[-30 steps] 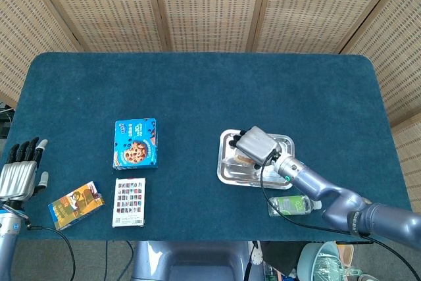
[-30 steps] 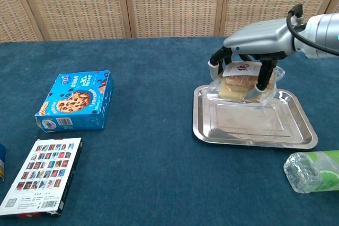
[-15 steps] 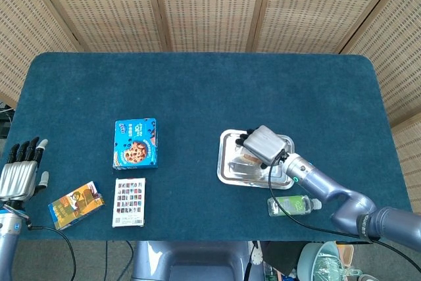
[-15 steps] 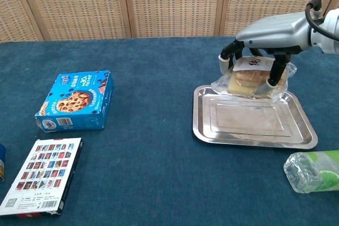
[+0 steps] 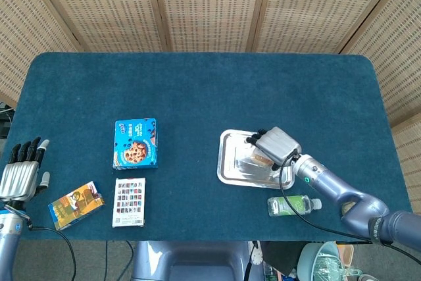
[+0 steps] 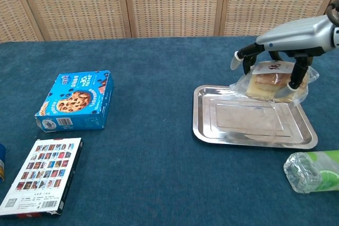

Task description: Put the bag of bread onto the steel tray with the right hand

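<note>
A plastic bottle (image 6: 315,171) lies nearest, just in front of the steel tray (image 6: 233,132). Over the tray's far right corner, the right hand (image 6: 288,35) grips the bag of bread (image 6: 273,79) from above, fingers (image 6: 294,75) curled down around its sides. Far left, the left hand (image 5: 21,172) rests with fingers apart, holding nothing.

Right hand (image 5: 277,144) over steel tray (image 5: 231,162); left hand (image 5: 21,174) at table edge.
</note>
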Available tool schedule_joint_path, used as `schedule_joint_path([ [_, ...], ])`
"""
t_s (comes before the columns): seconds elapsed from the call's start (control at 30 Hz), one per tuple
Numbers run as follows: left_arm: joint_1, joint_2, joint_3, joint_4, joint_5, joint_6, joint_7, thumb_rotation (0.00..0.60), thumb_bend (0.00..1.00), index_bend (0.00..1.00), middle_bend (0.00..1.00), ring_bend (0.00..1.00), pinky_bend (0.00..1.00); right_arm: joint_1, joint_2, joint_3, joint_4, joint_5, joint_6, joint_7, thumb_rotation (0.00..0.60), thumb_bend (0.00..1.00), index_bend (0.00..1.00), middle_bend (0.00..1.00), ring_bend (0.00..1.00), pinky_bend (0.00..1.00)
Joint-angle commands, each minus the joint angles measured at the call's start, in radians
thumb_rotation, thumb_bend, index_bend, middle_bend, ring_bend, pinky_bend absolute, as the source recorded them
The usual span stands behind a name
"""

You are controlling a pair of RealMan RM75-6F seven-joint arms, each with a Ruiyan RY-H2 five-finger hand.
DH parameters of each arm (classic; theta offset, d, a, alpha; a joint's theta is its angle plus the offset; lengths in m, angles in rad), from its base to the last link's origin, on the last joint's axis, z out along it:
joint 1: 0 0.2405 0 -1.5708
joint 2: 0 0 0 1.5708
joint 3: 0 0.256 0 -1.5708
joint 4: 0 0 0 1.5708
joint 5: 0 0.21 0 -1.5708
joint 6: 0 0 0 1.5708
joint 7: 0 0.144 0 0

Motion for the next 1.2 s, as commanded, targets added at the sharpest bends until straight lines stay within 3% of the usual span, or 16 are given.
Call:
schedule_joint_path([
  [0.03, -0.001, 0.000, 0.000, 0.001, -0.001, -0.002, -0.001, 0.600, 0.50, 0.00, 0.00, 0.00, 0.00, -0.002, 0.020, -0.001, -0.021, 0.033, -0.022, -0.030, 0.600, 0.22, 0.11, 0.14, 0.17, 0.45],
  [0.2, 0.000, 0.001, 0.000, 0.000, 0.001, 0.001, -0.002, 0.600, 0.50, 0.00, 0.00, 0.00, 0.00, -0.006, 0.034, 0.003, -0.040, 0.071, -0.033, -0.058, 0.600, 0.22, 0.09, 0.11, 0.12, 0.37],
  [0.7, -0.001, 0.003, 0.001, 0.000, 0.003, -0.003, -0.006, 0.600, 0.50, 0.00, 0.00, 0.00, 0.00, -0.016, 0.120, 0.018, -0.128, 0.174, -0.010, -0.192, 0.600, 0.22, 0.06, 0.07, 0.09, 0.36],
  [0.97, -0.002, 0.005, 0.003, 0.000, 0.009, -0.007, -0.014, 0.600, 0.50, 0.00, 0.00, 0.00, 0.00, -0.108, 0.293, 0.052, -0.213, 0.223, 0.192, -0.265, 0.600, 0.22, 0.06, 0.07, 0.09, 0.35],
  [1.2, -0.004, 0.007, 0.005, -0.003, 0.016, -0.006, -0.013, 0.600, 0.50, 0.00, 0.00, 0.00, 0.00, -0.226, 0.393, 0.069, -0.237, 0.204, 0.340, -0.173, 0.600, 0.23, 0.06, 0.07, 0.09, 0.35],
])
